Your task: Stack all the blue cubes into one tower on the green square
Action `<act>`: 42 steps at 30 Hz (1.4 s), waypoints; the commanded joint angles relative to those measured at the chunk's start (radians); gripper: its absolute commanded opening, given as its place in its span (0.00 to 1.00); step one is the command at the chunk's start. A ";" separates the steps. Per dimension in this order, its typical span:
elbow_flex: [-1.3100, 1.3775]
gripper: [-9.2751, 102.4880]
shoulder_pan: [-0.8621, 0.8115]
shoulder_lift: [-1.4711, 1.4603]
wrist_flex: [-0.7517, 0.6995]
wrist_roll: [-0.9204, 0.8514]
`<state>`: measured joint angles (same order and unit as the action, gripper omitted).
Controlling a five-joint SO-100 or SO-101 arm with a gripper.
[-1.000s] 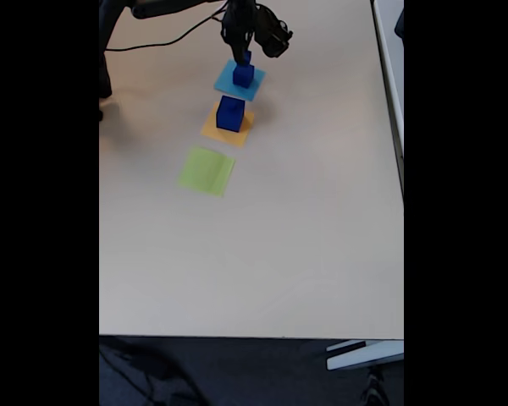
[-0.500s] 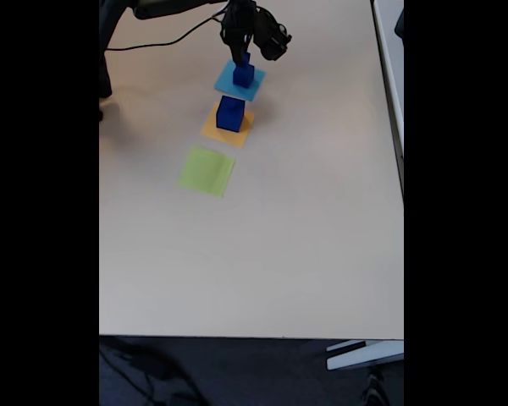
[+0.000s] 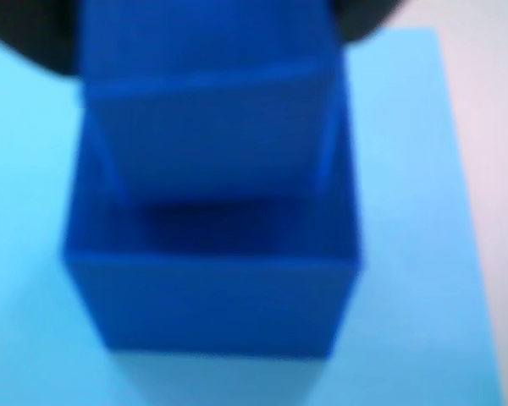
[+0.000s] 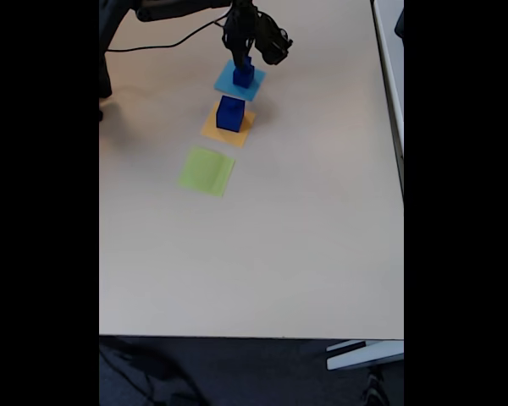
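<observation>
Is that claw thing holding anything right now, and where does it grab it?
Probably the smallest blue cube, on top of another blue cube on the light blue square; the gripper seems at its upper part, but contact is unclear.

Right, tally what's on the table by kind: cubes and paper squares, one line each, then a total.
Dark blue cubes: 3, namely one on the orange-yellow square and two stacked on the light blue square
Paper squares: 3, namely light blue, orange-yellow, green
Total: 6
</observation>
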<state>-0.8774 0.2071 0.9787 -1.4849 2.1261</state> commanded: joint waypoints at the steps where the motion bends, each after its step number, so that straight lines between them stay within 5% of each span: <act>1: 0.061 0.08 -0.011 0.021 0.015 -0.012; 42: 0.069 0.08 -0.006 0.011 0.011 -0.005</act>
<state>-0.8590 0.2071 0.9771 -1.4849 2.1200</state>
